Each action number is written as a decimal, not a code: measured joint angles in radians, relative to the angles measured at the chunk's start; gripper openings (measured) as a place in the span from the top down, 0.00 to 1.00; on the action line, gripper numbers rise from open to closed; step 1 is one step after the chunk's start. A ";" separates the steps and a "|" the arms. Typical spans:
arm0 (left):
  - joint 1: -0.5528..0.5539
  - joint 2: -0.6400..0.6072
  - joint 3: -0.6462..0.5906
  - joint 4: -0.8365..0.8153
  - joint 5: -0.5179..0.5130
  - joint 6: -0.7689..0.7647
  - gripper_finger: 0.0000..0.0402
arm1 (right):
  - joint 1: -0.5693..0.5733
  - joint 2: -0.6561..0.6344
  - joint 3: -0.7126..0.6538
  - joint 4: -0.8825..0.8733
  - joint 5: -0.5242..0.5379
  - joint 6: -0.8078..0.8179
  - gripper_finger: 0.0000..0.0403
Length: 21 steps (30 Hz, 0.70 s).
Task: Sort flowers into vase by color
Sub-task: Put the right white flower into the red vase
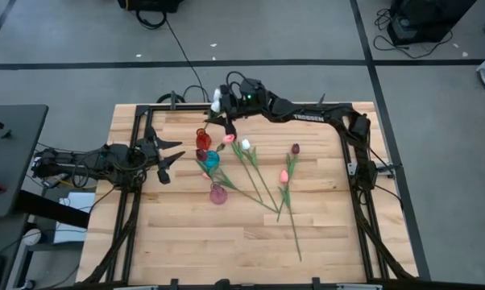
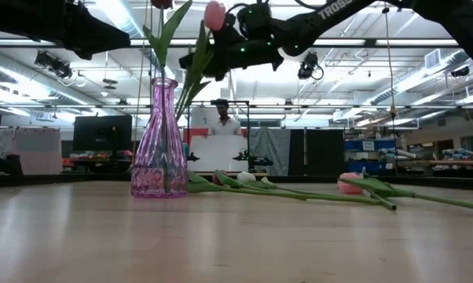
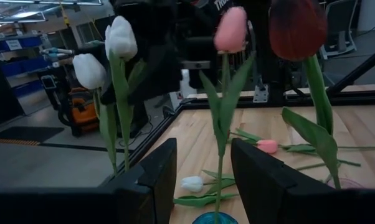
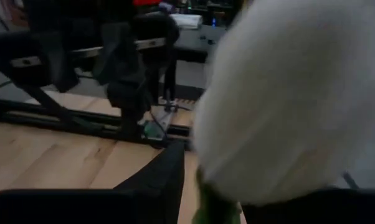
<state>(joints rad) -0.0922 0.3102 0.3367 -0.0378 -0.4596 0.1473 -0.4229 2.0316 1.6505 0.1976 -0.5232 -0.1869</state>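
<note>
Grey floor [image 1: 307, 32] crossed by dark tape lines; cables [image 1: 174, 36] trail across it. Ceiling strip lights [image 2: 362, 79] glow above blue shelving [image 2: 378, 153].

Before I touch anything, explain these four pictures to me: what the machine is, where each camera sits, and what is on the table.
It is a robot with two dark arms working at a wooden table. One picture looks straight down, one looks level across the tabletop, and one comes from each wrist. Three small vases stand near the middle: red, teal and pink. Several loose tulips lie on the wood to the right of the vases. The left gripper waits open and empty beside the vases. The right gripper hovers above the red vase, next to two white tulips that stand upright. Whether it grips one is unclear.
</note>
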 joint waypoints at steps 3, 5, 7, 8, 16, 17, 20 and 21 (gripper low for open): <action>0.000 -0.004 0.000 -0.001 0.007 -0.001 0.61 | -0.014 -0.028 0.000 0.003 -0.018 0.006 0.65; 0.000 -0.004 0.002 0.003 0.007 0.003 0.61 | -0.013 -0.051 0.000 0.007 -0.015 -0.005 0.65; 0.000 -0.004 0.011 0.005 0.007 0.004 0.61 | -0.010 -0.067 0.002 0.006 0.002 -0.020 0.65; 0.000 -0.004 0.013 0.012 0.008 0.004 0.61 | -0.010 -0.070 0.002 0.006 -0.002 -0.022 0.65; 0.000 -0.004 0.014 0.057 0.007 0.028 0.61 | -0.002 -0.058 0.001 0.042 -0.034 -0.023 0.63; 0.000 -0.004 0.014 0.057 0.007 0.028 0.61 | -0.001 -0.054 0.000 0.041 -0.034 -0.025 0.62; 0.000 -0.004 0.014 0.063 0.007 0.028 0.61 | 0.010 -0.042 -0.001 0.076 -0.033 -0.053 0.59; 0.000 -0.004 0.014 0.064 0.007 0.028 0.61 | 0.011 -0.042 0.000 0.084 -0.039 -0.052 0.57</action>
<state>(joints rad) -0.0925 0.3065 0.3508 0.0265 -0.4522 0.1753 -0.4118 1.9900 1.6501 0.2821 -0.5626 -0.2387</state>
